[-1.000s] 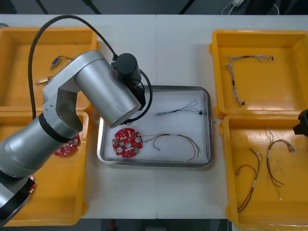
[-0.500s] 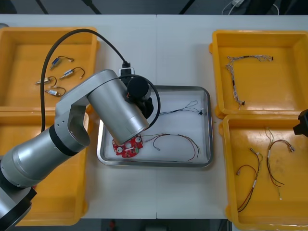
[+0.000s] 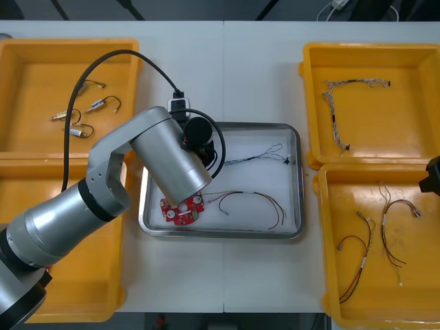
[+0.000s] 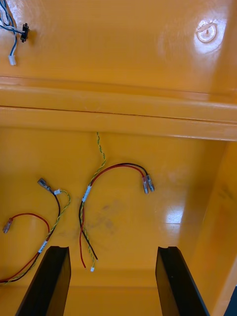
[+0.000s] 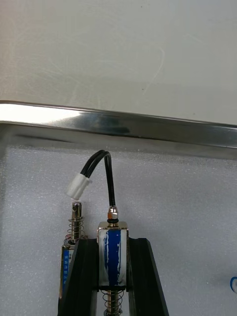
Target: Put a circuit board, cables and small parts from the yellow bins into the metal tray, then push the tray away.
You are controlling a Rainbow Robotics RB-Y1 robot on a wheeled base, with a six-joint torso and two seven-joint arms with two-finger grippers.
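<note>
Blue-bodied small metal part [image 5: 112, 256] clamped in left claw [image 5: 112, 243], just inside metal tray [image 5: 118, 123] rim; front view: left arm [image 3: 165, 151] overlies that spot; right claw [image 4: 111, 249], spread, above yellow bin [image 4: 148, 49].

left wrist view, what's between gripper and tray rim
Left wrist view: between the left gripper, shut on a small metal part, and the tray rim lie a black lead, white plug, a second part's tip, then bare white lining.

The light table [image 3: 261, 62] bears the tray [image 3: 256, 180] at its middle, between far left bin [image 3: 34, 75] and near left bin [image 3: 82, 289], far right bin [image 3: 402, 130] and near right bin [image 3: 426, 302], each pair edge to edge
</note>
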